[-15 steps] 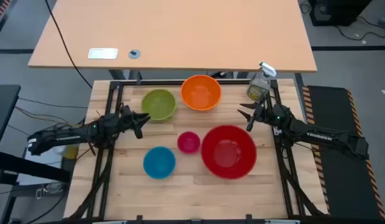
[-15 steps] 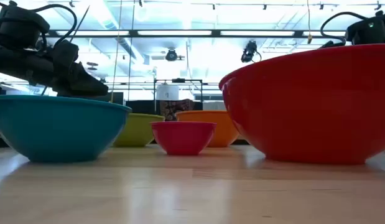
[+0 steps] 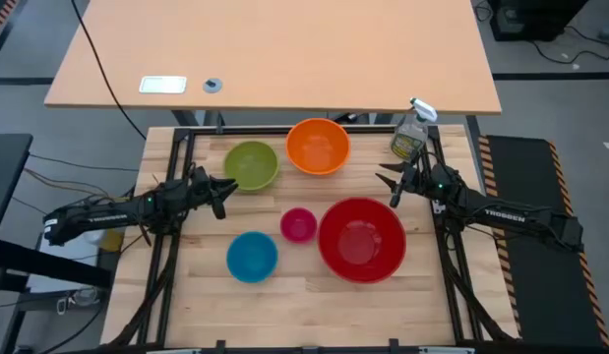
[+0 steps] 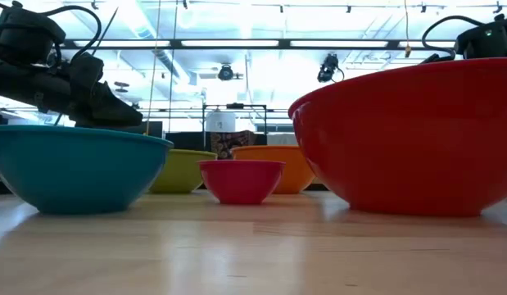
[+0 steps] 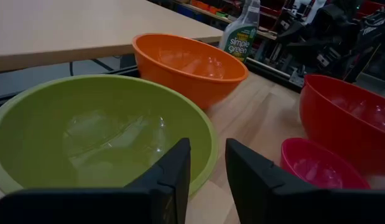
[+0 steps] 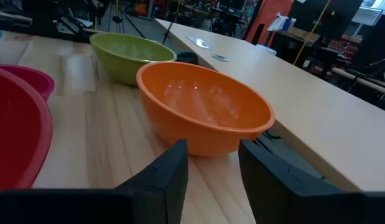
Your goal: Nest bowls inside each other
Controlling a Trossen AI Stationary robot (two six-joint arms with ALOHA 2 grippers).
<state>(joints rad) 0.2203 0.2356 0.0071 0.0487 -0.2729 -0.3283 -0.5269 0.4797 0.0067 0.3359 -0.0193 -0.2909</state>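
Five bowls stand apart, upright on their bases on the wooden table: lime green (image 3: 251, 164) and orange (image 3: 318, 146) at the back, pink (image 3: 298, 224) in the middle, blue (image 3: 252, 256) and the big red one (image 3: 361, 239) nearer the front. My left gripper (image 3: 226, 187) hovers open just beside the green bowl's near-left rim (image 5: 180, 118), with nothing between its fingers. My right gripper (image 3: 388, 182) is open too, right of the orange bowl (image 6: 204, 115) and behind the red bowl, pointing at the orange one.
A clear spray bottle (image 3: 412, 133) stands at the table's back right corner, close behind my right arm. A second, larger tabletop (image 3: 274, 49) lies beyond the far edge. Bare wood shows along the front edge (image 3: 304, 315).
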